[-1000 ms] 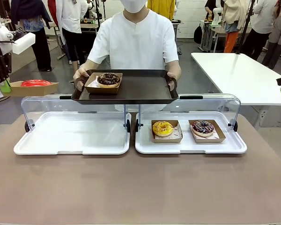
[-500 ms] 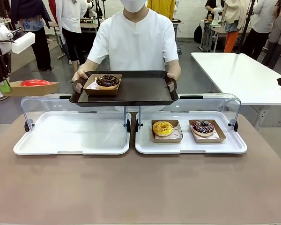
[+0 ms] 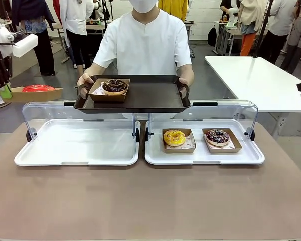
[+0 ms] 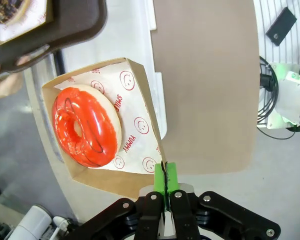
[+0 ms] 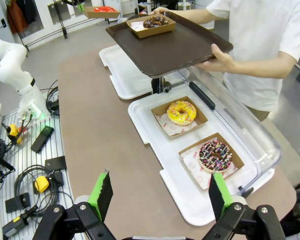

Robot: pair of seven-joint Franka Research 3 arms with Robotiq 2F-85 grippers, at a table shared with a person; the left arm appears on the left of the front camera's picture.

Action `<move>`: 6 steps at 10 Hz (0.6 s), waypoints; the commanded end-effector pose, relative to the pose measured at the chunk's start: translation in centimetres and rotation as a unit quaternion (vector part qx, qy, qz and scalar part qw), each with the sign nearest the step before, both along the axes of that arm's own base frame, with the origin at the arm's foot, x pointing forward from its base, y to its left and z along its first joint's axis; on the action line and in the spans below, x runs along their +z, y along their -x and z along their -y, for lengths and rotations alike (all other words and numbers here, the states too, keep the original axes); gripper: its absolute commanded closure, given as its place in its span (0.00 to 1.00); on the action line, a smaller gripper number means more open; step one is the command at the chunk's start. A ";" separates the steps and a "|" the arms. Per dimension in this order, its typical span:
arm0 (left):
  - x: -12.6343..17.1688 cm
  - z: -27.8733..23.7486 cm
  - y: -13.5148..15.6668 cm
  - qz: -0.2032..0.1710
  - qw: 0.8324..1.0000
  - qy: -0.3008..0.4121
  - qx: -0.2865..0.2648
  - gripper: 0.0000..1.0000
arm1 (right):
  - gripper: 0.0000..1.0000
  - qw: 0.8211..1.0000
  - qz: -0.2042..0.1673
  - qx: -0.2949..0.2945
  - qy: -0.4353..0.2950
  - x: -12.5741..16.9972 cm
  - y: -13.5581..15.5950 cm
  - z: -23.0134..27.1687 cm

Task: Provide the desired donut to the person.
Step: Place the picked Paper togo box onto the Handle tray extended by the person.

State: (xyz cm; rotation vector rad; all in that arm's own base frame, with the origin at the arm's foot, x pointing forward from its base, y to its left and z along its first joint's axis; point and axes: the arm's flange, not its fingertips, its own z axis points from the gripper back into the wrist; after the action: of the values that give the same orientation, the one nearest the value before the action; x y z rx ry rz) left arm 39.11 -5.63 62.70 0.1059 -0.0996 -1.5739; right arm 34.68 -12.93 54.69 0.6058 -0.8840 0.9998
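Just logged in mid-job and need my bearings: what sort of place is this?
Likely a lab or workshop staged as a donut counter: white display trays with clear lids, boxed donuts, a person holding a brown tray, plus cables beside the table.

Across the table from you, the person holds a tray above two display trays lying side by side. One boxed donut sits on the held tray's left; two more lie in the right display tray. Another boxed donut hangs off to the far left, beyond the table edge.
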 end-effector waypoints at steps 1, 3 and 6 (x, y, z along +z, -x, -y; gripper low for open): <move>7.0 3.2 1.3 0.021 0.999 0.023 -0.012 0.99 | 0.00 1.000 0.008 0.003 -0.010 -0.1 -0.2 -0.1; 11.2 7.7 5.2 0.076 0.994 0.003 -0.077 0.99 | 0.00 1.000 0.008 0.003 -0.010 -0.1 -0.2 -0.1; 11.6 15.8 5.0 0.039 0.990 0.027 -0.135 0.99 | 0.00 1.000 0.008 0.003 -0.010 -0.1 -0.2 -0.1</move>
State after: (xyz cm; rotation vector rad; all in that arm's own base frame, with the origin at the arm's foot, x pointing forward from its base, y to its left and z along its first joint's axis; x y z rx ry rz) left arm 32.17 -19.75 75.33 0.1769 -0.2432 -1.8406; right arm 34.68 -12.92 54.70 0.6055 -0.8836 1.0001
